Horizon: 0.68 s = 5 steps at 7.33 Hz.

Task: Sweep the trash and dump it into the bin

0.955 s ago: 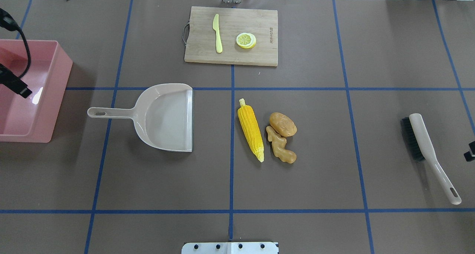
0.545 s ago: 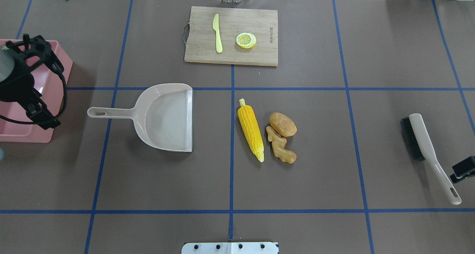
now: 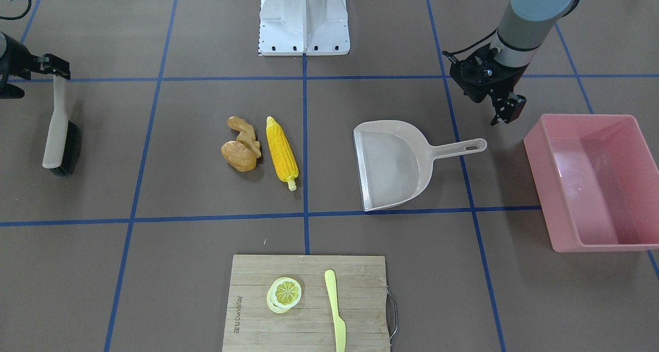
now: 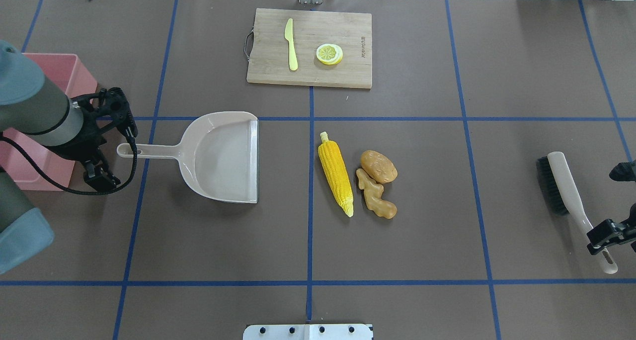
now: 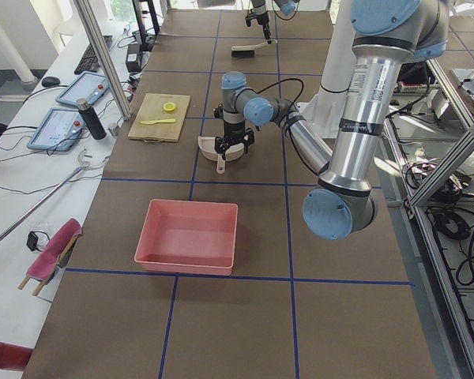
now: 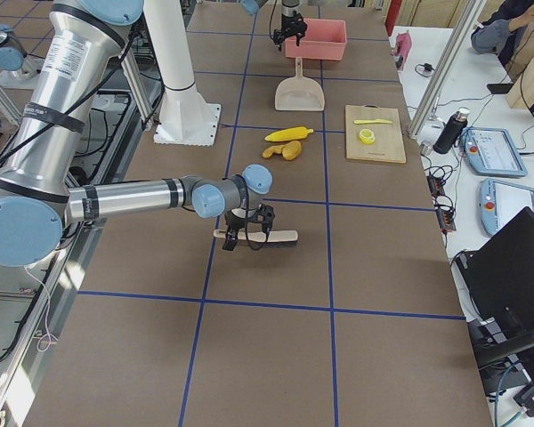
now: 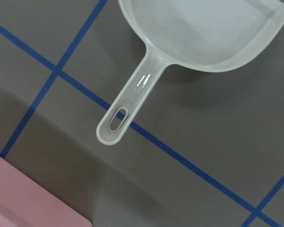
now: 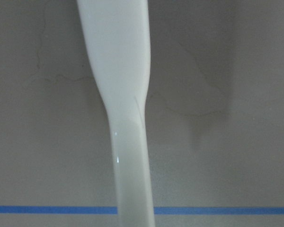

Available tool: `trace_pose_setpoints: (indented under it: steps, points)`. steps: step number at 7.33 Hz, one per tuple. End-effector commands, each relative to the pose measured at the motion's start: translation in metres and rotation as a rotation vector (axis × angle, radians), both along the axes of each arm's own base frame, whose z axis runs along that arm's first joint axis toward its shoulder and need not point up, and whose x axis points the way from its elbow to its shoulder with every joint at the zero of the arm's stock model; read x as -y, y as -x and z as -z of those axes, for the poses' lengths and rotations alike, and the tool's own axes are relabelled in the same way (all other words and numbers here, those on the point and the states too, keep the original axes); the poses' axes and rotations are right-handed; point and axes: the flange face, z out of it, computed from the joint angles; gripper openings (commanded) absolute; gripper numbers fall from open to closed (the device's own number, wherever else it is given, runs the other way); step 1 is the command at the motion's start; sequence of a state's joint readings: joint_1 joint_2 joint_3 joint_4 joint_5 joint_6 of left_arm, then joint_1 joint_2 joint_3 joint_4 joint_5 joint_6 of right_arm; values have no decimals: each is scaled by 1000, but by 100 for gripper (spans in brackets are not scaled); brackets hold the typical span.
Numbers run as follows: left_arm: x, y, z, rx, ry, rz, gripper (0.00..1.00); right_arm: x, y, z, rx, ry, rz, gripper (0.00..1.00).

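Your left fingers (image 4: 99, 177) hover spread over the dustpan handle (image 4: 149, 151), which runs lengthwise away from the trash (image 4: 336, 173) mid-worktop. Your right fingers (image 4: 603, 234), also spread, are over the brush handle (image 4: 579, 215). The bin (image 3: 582, 118) sits beside your left arm.

A yellow corn cob (image 4: 336, 173), a tan oval potato-like lump (image 4: 378, 166) and a knobbly tan ginger-like piece (image 4: 376, 197) are lying clustered between the left gripper (image 4: 113, 147) and right gripper (image 4: 615, 204), well apart from both, with the corn lying nearest the left. The large glossy pink bin (image 3: 597, 187) is sitting upright near the left gripper, on its side away from the trash.
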<state>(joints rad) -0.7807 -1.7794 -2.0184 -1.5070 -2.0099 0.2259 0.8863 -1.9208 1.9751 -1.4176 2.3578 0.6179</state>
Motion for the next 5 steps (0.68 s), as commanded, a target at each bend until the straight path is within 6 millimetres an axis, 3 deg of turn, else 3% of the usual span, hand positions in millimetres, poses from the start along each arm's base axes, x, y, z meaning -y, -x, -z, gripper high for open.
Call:
trace_pose_setpoints:
  steps: [1,3,5]
  points:
    - [12,-22,-26,-77,-78,-72,99,4,6,-7,-5,6,4,86]
    - [15,-34,-27,-76,-73,-88,99,11,12,-13,-5,8,7,70]
    - [16,-33,-32,-46,-167,-209,99,14,16,-10,2,2,9,68]
